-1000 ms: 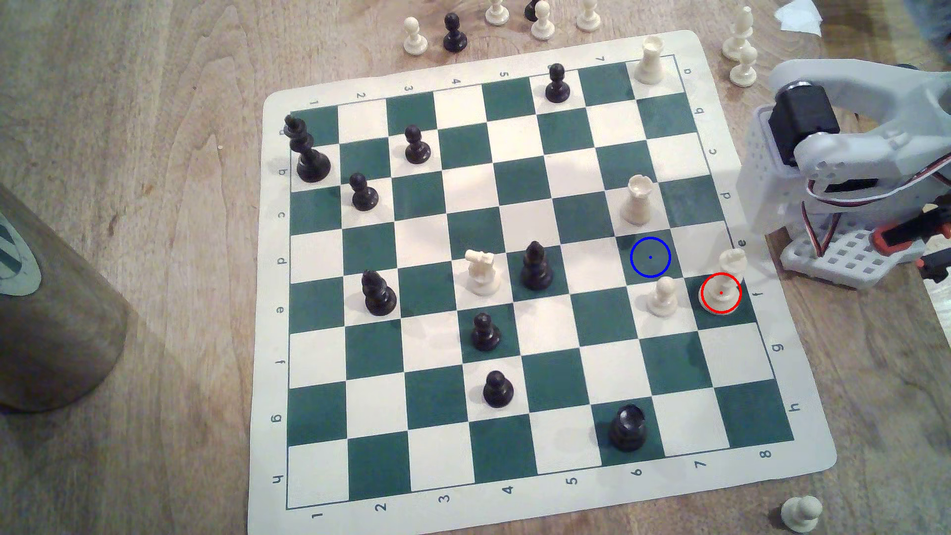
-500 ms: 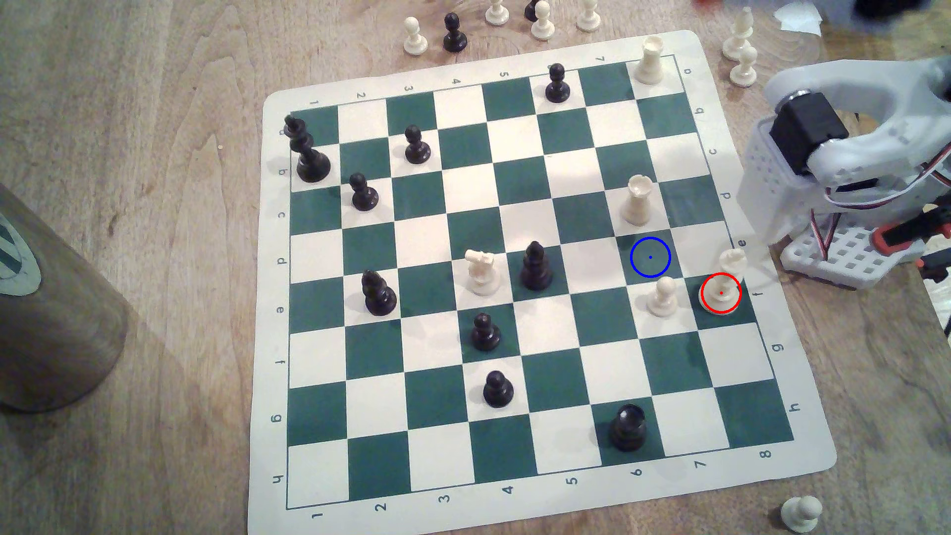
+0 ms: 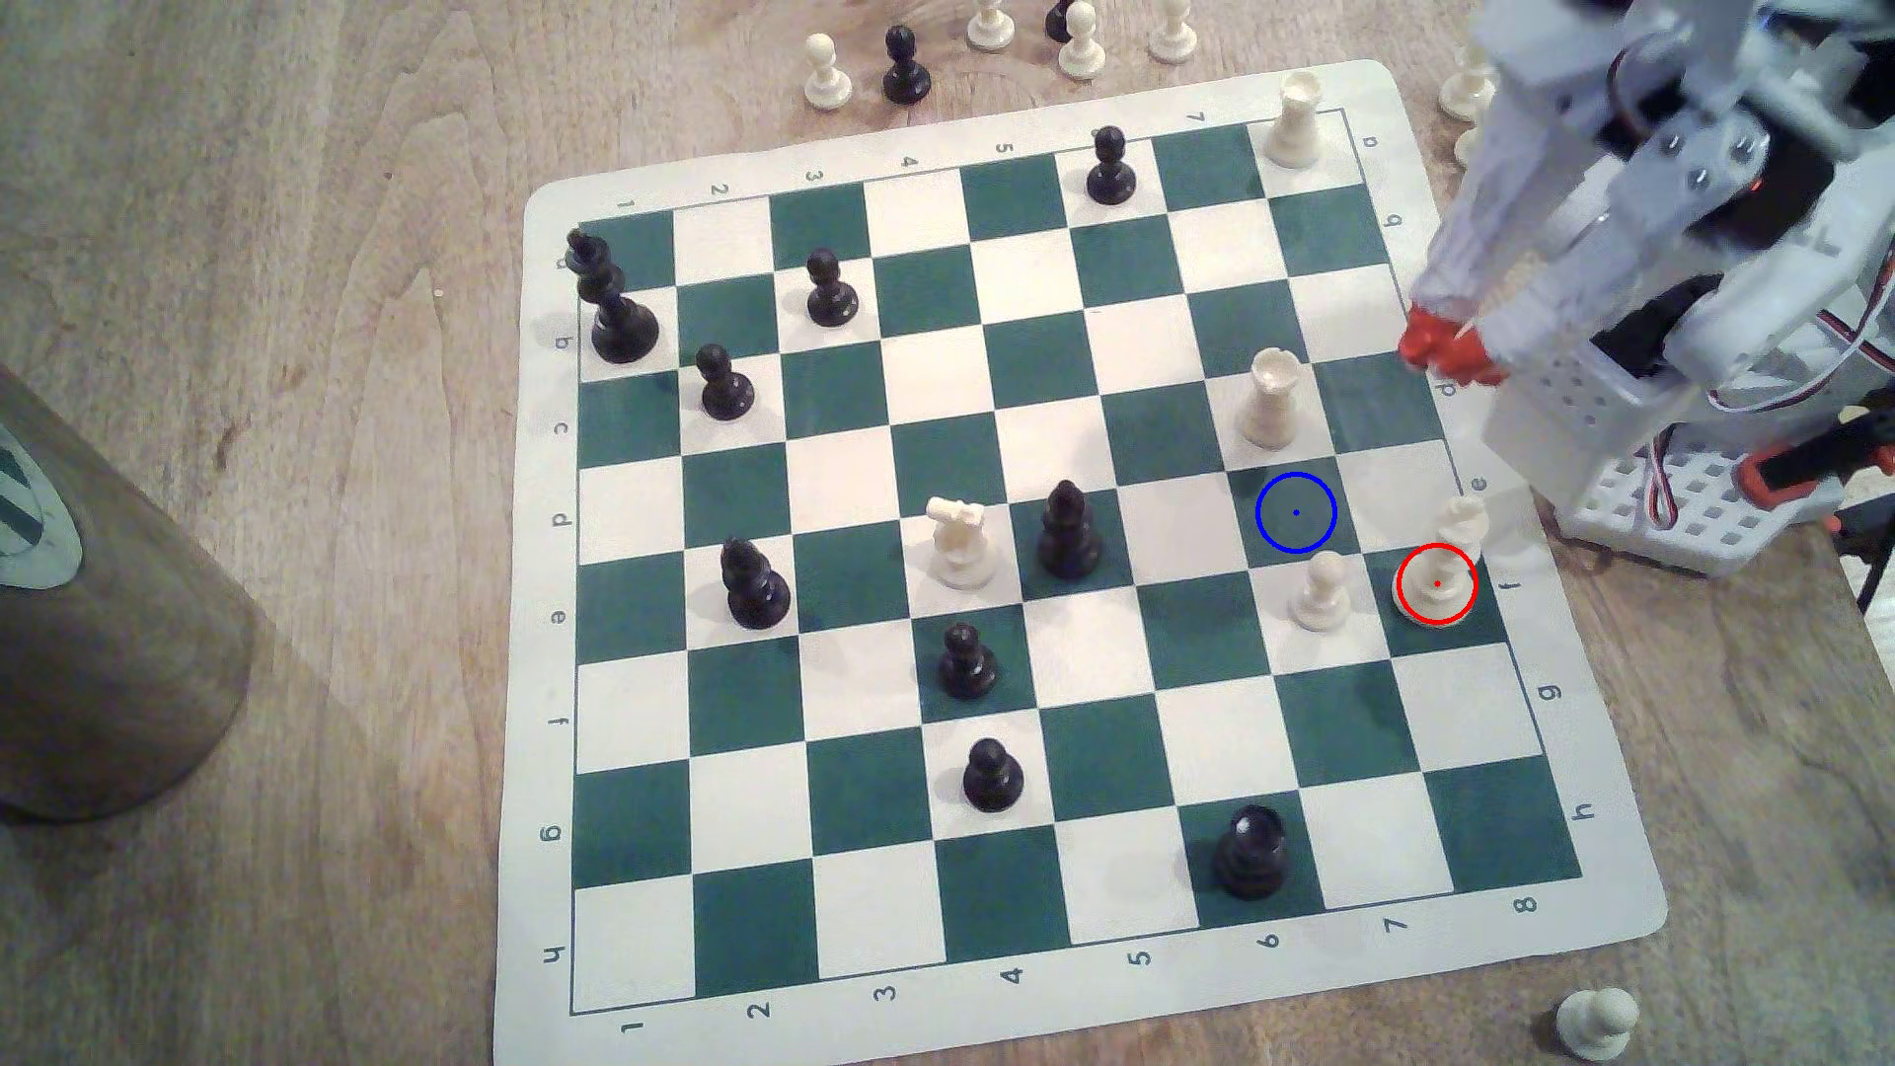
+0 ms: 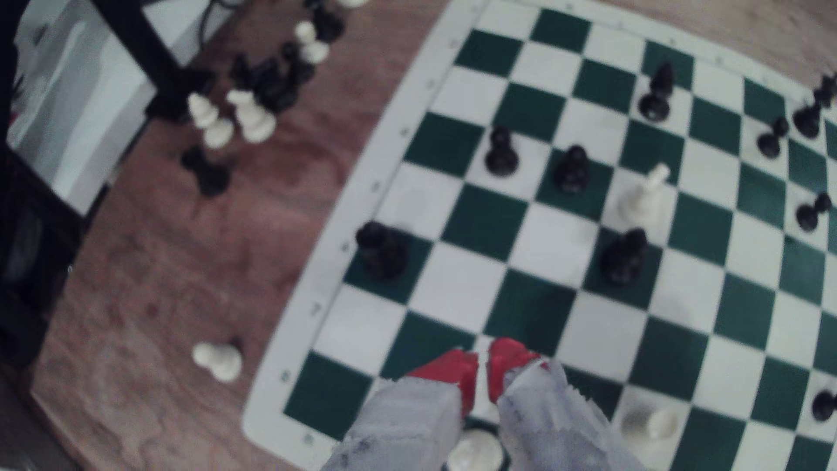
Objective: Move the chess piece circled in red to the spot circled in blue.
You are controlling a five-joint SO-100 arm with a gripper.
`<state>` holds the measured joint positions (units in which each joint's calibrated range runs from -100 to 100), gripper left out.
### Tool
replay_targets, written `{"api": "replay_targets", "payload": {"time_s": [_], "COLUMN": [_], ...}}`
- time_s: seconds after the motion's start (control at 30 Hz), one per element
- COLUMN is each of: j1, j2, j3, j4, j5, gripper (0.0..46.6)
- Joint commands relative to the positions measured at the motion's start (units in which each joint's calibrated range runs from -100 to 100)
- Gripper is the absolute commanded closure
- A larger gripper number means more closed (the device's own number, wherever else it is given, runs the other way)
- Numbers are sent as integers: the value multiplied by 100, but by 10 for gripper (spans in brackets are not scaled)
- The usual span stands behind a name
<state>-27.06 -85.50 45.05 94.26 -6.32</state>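
The chess piece (image 3: 1438,576), a tall cream one ringed in red, stands on a green square at the board's edge on the exterior view's right. From above, the wrist view has the chess piece (image 4: 475,448) just behind the fingers. The spot (image 3: 1296,513) is a bare green square with a blue ring, one square diagonally up-left of the piece. My gripper (image 3: 1446,349) hangs over the board's right margin, well above the piece in the picture. Its red fingertips (image 4: 466,367) are nearly touching, shut with nothing between them.
A cream pawn (image 3: 1321,592) stands right beside the piece and just below the spot. A cream rook (image 3: 1272,400) stands just above the spot. Black and cream pieces are scattered over the board (image 3: 1600,923). Captured pieces (image 3: 1077,41) line the table beyond. The arm base (image 3: 1682,513) is at right.
The arm has unfolded from its base at the right. The red-tipped gripper has swung into sight over the board's right margin. No piece has moved.
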Motion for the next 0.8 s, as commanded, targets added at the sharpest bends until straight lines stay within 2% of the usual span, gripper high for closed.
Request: {"api": "replay_targets", "payload": {"time_s": [0.0,0.33,0.53,0.77], "j1": [4,-98,-113,-82], "j2": [-142,-295,-142,834], "j3": [427,1143,1116,1152], "j4": [246,574,525,74], "j5": [44,34,54,78], "gripper": [413,402,367,379]}}
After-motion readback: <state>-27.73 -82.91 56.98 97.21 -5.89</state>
